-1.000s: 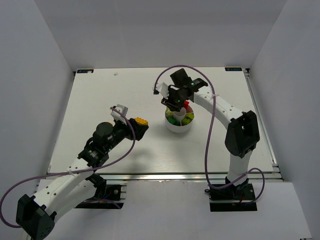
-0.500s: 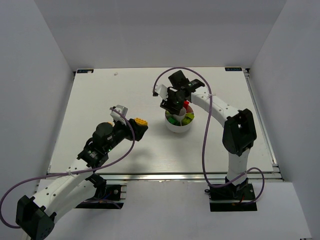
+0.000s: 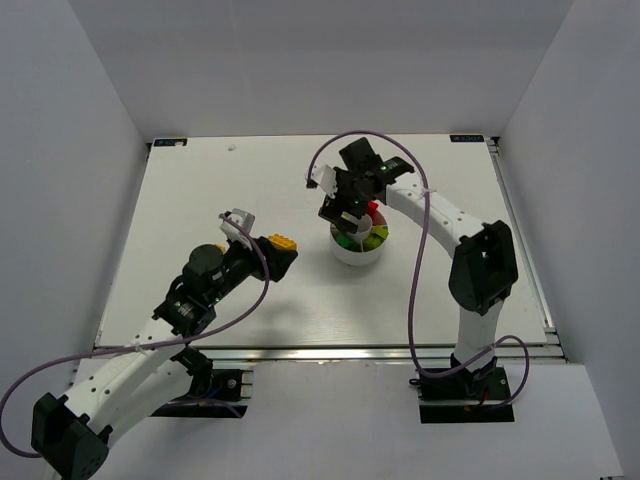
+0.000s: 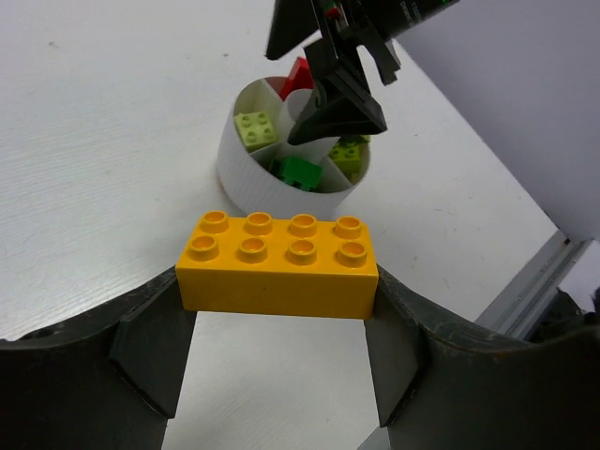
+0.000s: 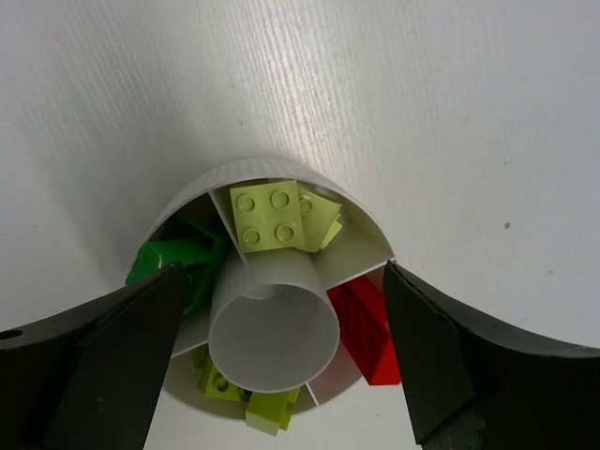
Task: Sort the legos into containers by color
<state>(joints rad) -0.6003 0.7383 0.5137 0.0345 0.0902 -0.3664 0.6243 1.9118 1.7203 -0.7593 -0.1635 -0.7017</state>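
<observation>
Yellow-orange brick (image 3: 282,241) is pinched in the left claw (image 3: 279,251) over the desk (image 3: 200,200), at nine o'clock of the white dish (image 3: 357,257). The right claw (image 3: 348,208) hangs over the dish's far rim.

Left wrist: the fingers clamp the brick's two ends.

Right wrist: claw spread wide. Around the centre cup (image 5: 272,328) lie pale green bricks (image 5: 272,217) at twelve, a red brick (image 5: 367,333) at four, lime bricks (image 5: 220,384) at six and a dark green brick (image 5: 169,267) at nine.

The right gripper (image 3: 349,209) hangs spread directly over the dish (image 3: 352,257), blocking entry from above; only bare table (image 3: 312,272) separates the dish's near-left side from the left gripper (image 3: 281,247).
</observation>
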